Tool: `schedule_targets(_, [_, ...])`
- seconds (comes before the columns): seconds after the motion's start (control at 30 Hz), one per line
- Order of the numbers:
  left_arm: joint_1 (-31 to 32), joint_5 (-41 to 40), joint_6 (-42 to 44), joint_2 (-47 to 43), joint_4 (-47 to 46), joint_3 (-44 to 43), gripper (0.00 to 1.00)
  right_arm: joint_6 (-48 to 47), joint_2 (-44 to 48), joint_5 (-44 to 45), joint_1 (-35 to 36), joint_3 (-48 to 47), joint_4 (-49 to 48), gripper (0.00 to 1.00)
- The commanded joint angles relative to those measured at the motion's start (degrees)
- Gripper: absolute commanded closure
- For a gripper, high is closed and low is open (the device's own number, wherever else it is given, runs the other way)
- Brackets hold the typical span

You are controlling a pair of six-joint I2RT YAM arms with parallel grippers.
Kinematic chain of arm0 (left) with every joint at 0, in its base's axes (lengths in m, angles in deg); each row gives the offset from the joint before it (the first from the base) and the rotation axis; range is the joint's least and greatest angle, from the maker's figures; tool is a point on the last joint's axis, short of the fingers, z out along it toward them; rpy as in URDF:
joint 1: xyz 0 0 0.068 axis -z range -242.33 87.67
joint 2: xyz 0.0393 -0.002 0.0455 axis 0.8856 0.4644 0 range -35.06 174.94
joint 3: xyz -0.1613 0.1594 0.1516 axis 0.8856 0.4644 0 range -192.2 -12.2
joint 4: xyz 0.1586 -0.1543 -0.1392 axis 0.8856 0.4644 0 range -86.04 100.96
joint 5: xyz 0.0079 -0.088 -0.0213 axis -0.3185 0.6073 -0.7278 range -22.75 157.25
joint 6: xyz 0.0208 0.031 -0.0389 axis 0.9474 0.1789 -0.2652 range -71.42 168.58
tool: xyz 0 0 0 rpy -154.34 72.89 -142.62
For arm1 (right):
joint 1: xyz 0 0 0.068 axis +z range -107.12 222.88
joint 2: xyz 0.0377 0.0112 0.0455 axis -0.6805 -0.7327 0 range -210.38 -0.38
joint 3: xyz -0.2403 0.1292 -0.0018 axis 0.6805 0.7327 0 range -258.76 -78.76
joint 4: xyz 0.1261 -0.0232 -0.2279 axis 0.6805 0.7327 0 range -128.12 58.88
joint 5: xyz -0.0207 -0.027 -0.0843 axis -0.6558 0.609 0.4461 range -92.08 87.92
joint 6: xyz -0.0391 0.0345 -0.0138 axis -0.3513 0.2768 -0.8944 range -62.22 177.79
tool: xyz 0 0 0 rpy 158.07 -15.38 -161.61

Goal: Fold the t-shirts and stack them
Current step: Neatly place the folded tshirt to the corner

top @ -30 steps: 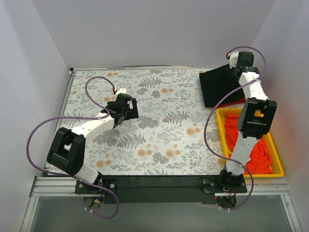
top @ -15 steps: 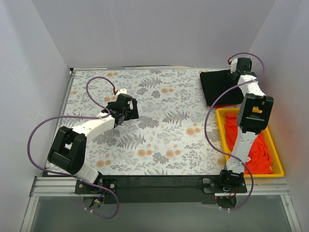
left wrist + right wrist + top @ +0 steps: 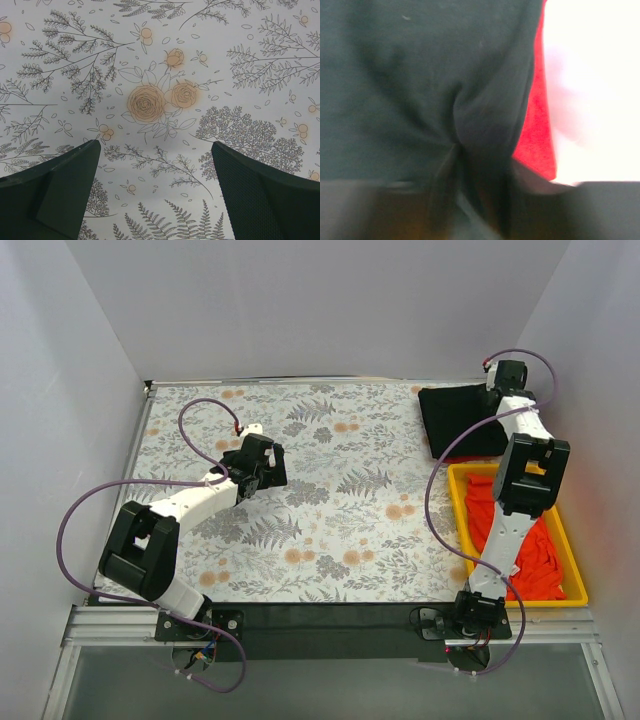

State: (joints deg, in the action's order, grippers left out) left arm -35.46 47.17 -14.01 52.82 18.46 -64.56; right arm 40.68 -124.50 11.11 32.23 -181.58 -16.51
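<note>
Left claw [image 3: 156,150] hangs open over the bare floral table [image 3: 350,530], holding nothing. At the back right corner a folded black shirt [image 3: 458,420] lies on a red shirt [image 3: 536,125], of which only an edge shows. The right claw [image 3: 508,375] is at the black shirt's far right edge. The wrist view is blurred, but the cloth puckers into it, and it is now opening to let go of the black shirt. Further right, a yellow bin [image 3: 455,502] holds orange-red shirts [image 3: 540,560], unfolded. Judging by this, two shirts are stacked and several remain. A second ago the black shirt's edge was raised; it has since been drawn right and lies flatter. The left arm has not moved.
</note>
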Motion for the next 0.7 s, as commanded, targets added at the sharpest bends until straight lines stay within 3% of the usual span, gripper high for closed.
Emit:
schedule_targets(0.0, [0.0,-0.3,0.5,-1.0,-1.0,-1.4,0.13,0.8,2.3,4.1,-1.3,0.3,-3.0,0.57])
schedule_targets(0.03, [0.0,-0.3,0.5,-1.0,-1.0,-1.5,0.13,1.0,2.6,4.7,-1.3,0.3,-3.0,0.49])
schedule_targets(0.1, [0.0,-0.3,0.4,-1.7,-1.1,-1.5,0.13,2.7,4.0,6.4,-1.3,0.3,-2.6,0.43])
schedule_targets(0.37, [0.1,-0.8,-2.2,-9.0,0.6,-3.0,0.11,10.2,16.3,6.9,-1.3,1.7,1.7,0.33])
schedule_targets(0.5, [0.0,-1.0,-4.6,-15.7,6.4,-6.4,0.10,13.8,29.1,1.0,-1.3,7.5,2.7,0.29])
schedule_targets(0.67, [0.0,-4.5,-5.5,-28.0,11.7,-10.2,0.06,18.6,48.6,-3.3,-1.3,16.8,1.5,0.06])
